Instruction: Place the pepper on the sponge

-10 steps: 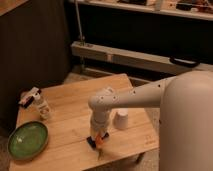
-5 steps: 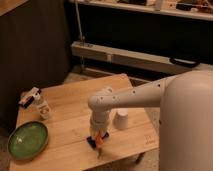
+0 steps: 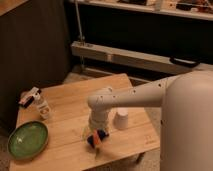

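The orange pepper (image 3: 95, 138) shows at the tip of my gripper (image 3: 96, 134), low over the wooden table (image 3: 70, 100) near its front edge. Just right of and under it sits the dark-blue sponge (image 3: 102, 135), partly hidden by the gripper. The pepper looks to be touching or just above the sponge; I cannot tell which. My white arm (image 3: 140, 97) reaches in from the right and bends down to that spot.
A white cup (image 3: 121, 119) stands upside down just right of the gripper. A green bowl (image 3: 27, 139) sits at the front left corner. A small white bottle (image 3: 43, 107) and a dark and white object (image 3: 29, 97) stand at the left edge.
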Controlling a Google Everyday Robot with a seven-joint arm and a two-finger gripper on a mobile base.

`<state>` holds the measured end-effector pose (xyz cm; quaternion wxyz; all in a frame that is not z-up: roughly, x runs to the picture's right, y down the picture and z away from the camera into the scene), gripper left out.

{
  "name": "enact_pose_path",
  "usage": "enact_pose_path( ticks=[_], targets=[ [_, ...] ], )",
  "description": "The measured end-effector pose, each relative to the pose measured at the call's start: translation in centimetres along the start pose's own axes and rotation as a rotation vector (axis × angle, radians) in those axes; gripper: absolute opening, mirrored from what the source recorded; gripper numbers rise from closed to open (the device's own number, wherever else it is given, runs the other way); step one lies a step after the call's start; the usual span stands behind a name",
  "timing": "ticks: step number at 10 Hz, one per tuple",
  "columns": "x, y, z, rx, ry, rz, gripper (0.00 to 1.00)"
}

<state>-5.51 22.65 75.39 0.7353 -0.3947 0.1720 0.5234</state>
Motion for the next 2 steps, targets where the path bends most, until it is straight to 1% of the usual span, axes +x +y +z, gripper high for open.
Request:
enact_pose_path(
  ticks=[2],
  targets=[
    [-0.3,-0.5,-2.6,-0.003,-0.026,0.020,0.80]
  ],
)
